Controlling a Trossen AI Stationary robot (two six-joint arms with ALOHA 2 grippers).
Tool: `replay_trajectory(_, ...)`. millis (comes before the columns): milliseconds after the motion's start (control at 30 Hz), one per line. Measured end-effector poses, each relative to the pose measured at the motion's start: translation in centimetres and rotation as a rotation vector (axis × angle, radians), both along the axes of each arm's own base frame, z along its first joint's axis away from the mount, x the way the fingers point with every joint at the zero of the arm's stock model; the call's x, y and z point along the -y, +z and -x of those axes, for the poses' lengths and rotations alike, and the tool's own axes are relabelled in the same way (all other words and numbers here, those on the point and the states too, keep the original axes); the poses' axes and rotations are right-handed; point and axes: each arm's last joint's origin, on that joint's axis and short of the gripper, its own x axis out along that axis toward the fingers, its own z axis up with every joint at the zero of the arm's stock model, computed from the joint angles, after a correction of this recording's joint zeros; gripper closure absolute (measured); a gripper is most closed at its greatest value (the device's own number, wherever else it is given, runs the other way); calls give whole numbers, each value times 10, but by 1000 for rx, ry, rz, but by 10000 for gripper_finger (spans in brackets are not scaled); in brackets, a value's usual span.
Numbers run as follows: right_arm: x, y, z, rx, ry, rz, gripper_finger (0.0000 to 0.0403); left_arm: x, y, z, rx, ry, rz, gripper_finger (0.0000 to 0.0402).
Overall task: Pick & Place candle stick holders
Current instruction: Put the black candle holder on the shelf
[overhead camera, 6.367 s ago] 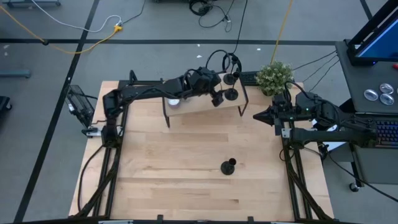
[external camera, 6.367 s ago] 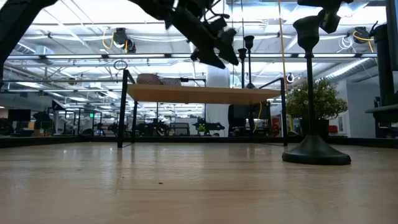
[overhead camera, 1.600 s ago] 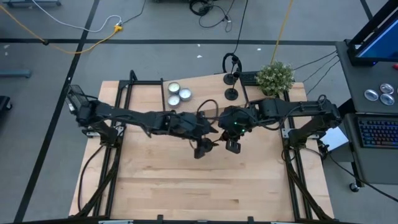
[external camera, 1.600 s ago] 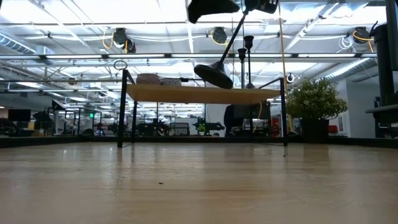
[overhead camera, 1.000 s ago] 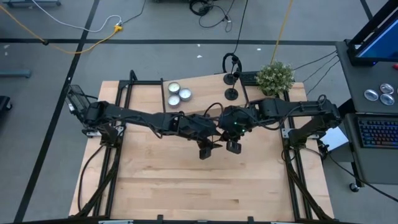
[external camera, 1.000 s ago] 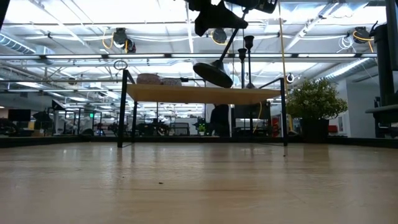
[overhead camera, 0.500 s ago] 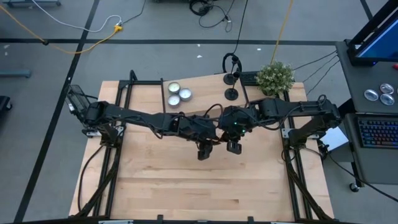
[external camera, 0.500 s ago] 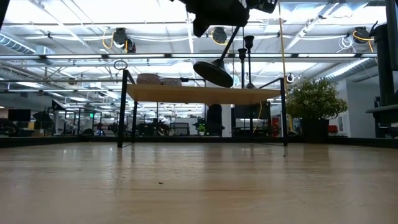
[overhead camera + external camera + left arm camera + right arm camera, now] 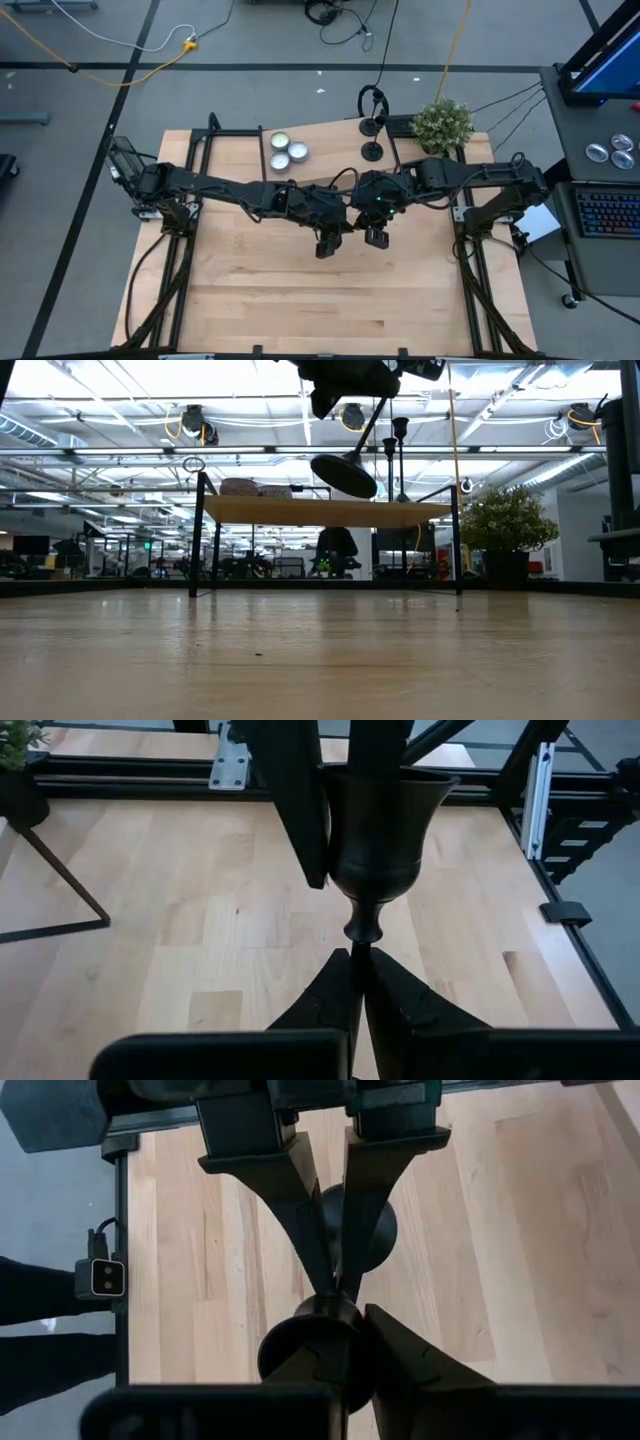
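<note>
One matte-black candle stick holder hangs tilted in the air over the table's middle. In the low view its round base (image 9: 343, 475) is low on the left and its stem rises to the right. My left gripper (image 9: 343, 224) and my right gripper (image 9: 360, 218) meet at it, both shut on it. Two more holders (image 9: 372, 150) (image 9: 372, 97) stand upright on their bases on the raised wooden shelf (image 9: 310, 138) at the far side. My left gripper (image 9: 358, 965) pinches the holder's thin stem (image 9: 360, 932) just below the cup, between its two fingertips, coming from the table's left and lying across the stem. The holder is clear of the table and tilted. My right gripper (image 9: 345, 1345) holds the holder's cup end (image 9: 310, 1342), one finger (image 9: 300, 810) inside the cup (image 9: 385, 830) and one outside, coming from the table's right. The stem and base (image 9: 365, 1230) point away from it, clear of the table.
Three tea lights (image 9: 283, 150) lie on the shelf's left part. A potted plant (image 9: 440, 122) stands at the far right corner. Black frame rails (image 9: 185, 250) (image 9: 470, 260) run along the table's left and right sides. Bare wood (image 9: 320, 300) lies toward the near edge.
My left gripper has moved toward the right gripper, in on the holder's stem. The holder has gone from standing on the table to tilted in the air, held by my right gripper, which has moved toward the table's middle.
</note>
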Motion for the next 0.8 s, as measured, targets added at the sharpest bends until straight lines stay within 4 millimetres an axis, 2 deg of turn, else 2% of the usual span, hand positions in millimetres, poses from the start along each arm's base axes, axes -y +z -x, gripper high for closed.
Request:
replay_trajectory(67, 0, 0, 0, 5, 5, -9, 379, 0, 0, 0, 0, -1, 6, 391)
replay_trajectory(300, 0, 3, 2, 6, -21, -61, 284, 0, 0, 0, 2, 1, 8, 391)
replay_trajectory(433, 1, 10, 12, 12, -46, -79, 248, -1, 0, 0, 1, 17, -3, 391)
replay_trajectory(667, 1, 29, 46, 1, -105, -144, 244, -5, 3, 2, 14, 101, -46, 391)
replay_trajectory(800, -3, 37, 68, 6, -153, -141, 261, -13, 19, 4, 106, 207, -87, 391)
